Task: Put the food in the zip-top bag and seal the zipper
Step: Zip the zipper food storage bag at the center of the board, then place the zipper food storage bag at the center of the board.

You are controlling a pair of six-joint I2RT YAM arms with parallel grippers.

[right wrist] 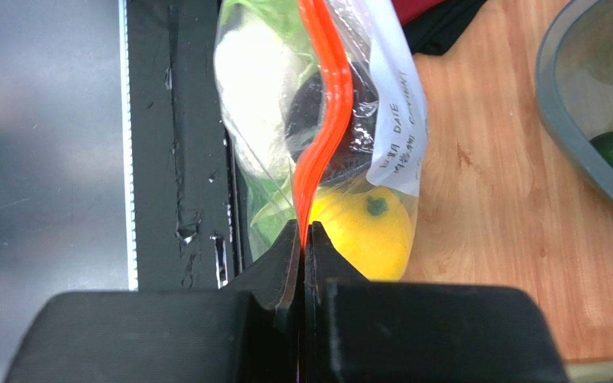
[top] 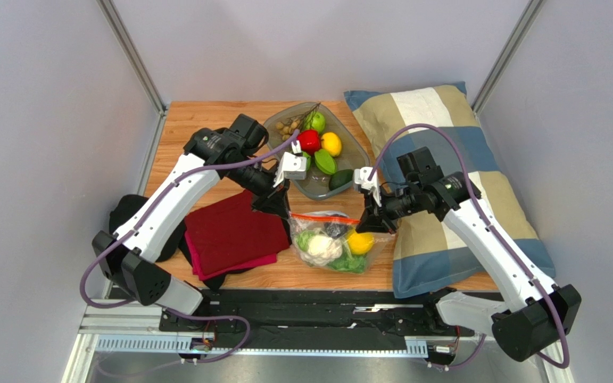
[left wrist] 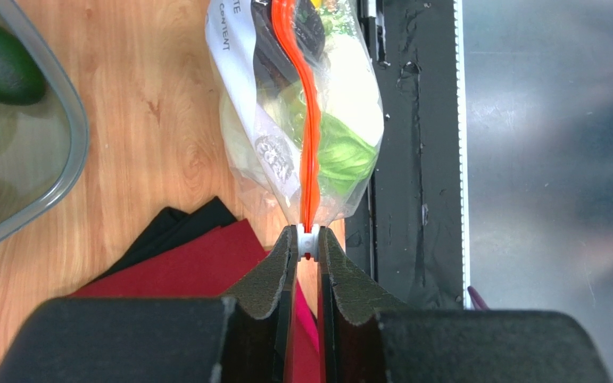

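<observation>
bag position: the zip-top bag (top: 338,239) hung from the two grippers over the table (top: 206,120) near its front edge, between the red cloth (top: 234,231) and the pillow (top: 445,183), with its full belly toward the arms.
contents: the cauliflower (top: 323,246), the yellow fruit (top: 359,242) and the cabbage (top: 350,262) sat inside, pressed against the clear film.
handling: the bag looked light, soft and crinkly. its film was probably slippery, and the lumpy load was likely to shift if the bag was tugged.
where to hold: the stiffer closure strip seemed the only firm purchase, best taken at its two ends.
left gripper: the left gripper (left wrist: 307,231) was closed narrow on the small white tab (left wrist: 307,243) at the left end of the zipper (left wrist: 310,120).
right gripper: the right gripper (right wrist: 303,235) was pinched tight on the strip's right end, just above the fruit.
long axis: the zipper ran left to right between the two grippers, along the bag's top edge. it stood on edge with a slight wave.
mouth: it faced up. whether it was sealed along its whole length could not be told.
beyond: the grey tray (top: 356,144) stood just past the bag.
</observation>
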